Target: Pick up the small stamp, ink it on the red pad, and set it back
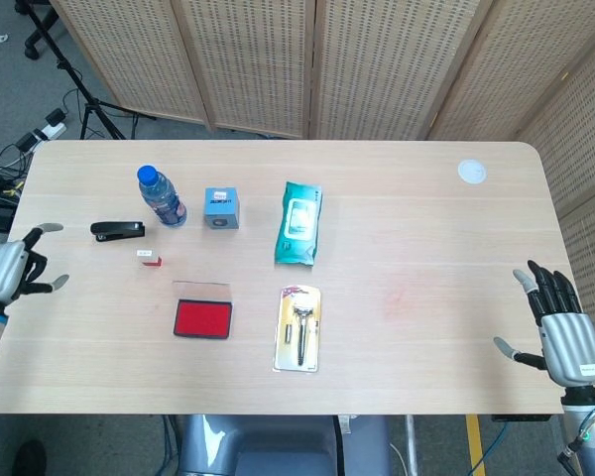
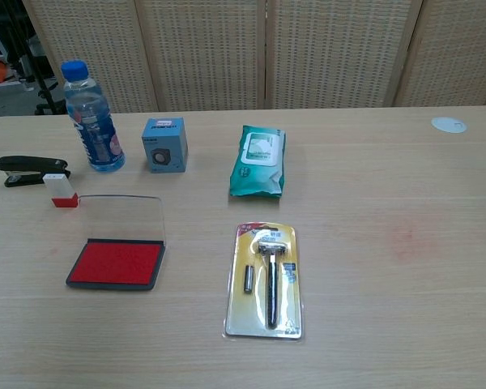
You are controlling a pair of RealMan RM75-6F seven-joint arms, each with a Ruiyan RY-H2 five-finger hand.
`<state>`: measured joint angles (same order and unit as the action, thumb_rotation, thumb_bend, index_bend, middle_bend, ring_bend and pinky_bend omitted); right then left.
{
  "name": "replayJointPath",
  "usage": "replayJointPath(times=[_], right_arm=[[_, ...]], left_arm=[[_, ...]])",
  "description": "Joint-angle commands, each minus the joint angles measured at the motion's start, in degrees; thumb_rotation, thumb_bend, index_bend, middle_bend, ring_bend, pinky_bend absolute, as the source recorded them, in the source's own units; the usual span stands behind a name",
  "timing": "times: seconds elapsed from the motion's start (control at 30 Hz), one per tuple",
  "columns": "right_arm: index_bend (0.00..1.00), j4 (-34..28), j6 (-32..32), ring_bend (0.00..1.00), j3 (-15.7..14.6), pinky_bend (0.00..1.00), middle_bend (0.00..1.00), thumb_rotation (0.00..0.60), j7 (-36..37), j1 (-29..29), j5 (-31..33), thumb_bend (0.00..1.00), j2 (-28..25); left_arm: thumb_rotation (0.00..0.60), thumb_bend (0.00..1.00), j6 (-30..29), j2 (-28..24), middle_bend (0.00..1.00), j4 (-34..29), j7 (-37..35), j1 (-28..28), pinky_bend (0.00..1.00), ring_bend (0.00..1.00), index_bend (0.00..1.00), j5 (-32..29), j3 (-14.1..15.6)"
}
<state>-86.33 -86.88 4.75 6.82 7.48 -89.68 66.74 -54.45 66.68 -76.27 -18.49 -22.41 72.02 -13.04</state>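
Observation:
The small stamp (image 1: 149, 258) (image 2: 61, 190), white with a red base, stands on the table just right of a black stapler. The red ink pad (image 1: 202, 319) (image 2: 115, 262) lies in front of it with its clear lid (image 2: 123, 217) propped up. My left hand (image 1: 14, 268) hovers at the table's left edge, fingers apart and holding nothing, well left of the stamp. My right hand (image 1: 560, 333) is at the right edge, fingers spread, holding nothing. Neither hand appears in the chest view.
A black stapler (image 1: 117, 229), a water bottle (image 1: 161, 196), a small blue box (image 1: 221, 208), a green wipes pack (image 1: 299, 222) and a packaged razor (image 1: 298, 328) lie across the table. A white disc (image 1: 471, 172) sits far right.

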Motion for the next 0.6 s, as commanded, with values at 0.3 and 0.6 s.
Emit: replayJointPath(times=[0.3, 0.6], right_arm=[[0.00, 0.5, 1.0, 0.00, 0.4, 0.00, 0.00, 0.600, 0.7, 0.3, 1.2, 0.00, 0.1], [0.00, 0.5, 0.9, 0.00, 0.3, 0.00, 0.00, 0.600, 1.4, 0.2, 1.2, 0.00, 0.0]], left_arm=[[0.600, 0.25, 12.7, 5.6, 1.00, 7.3, 5.2, -10.6, 0.92, 1.00, 0.38, -7.5, -1.1], [0.600, 0.25, 13.1, 8.2, 1.00, 8.4, 11.8, -13.2, 0.92, 1.00, 0.44, -10.8, -0.7]])
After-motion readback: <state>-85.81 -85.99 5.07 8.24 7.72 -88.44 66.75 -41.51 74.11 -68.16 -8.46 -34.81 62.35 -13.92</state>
